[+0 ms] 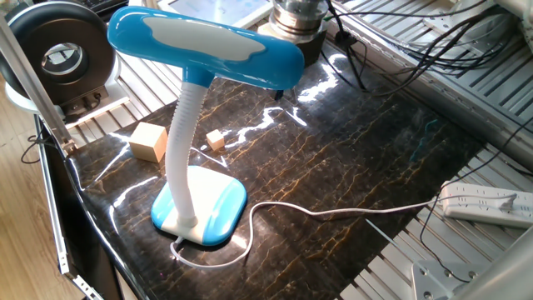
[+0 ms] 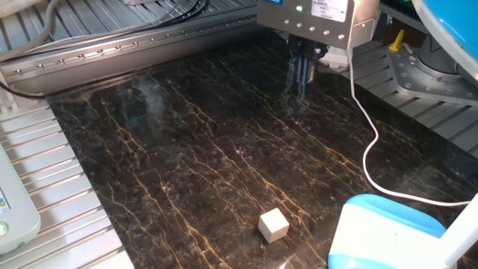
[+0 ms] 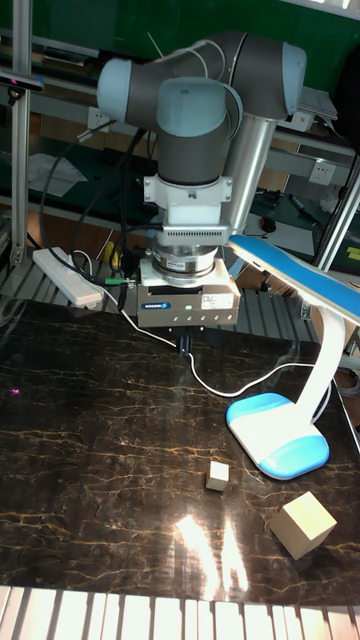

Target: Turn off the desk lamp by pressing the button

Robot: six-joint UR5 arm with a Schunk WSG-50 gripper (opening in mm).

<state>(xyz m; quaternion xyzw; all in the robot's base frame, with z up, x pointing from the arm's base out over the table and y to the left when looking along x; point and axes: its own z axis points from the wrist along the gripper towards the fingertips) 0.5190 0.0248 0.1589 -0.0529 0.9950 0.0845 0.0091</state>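
Nearest the tall camera, your big wooden cube [image 3: 301,525] and small cube [image 3: 217,475] sit on the marble table [image 3: 90,450]. Just behind them the desk lamp [image 3: 283,437] stands on its blue base, cord [image 3: 210,384] trailing off. Farther back your gripper [image 3: 184,344] hangs above the table, well apart from the lamp; I can't tell whether its fingers are parted.

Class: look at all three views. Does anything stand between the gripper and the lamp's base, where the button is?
Nothing visible does. The gripper hangs over bare table; only the thin white cord lies toward the lamp base. Both wooden cubes sit off that line.
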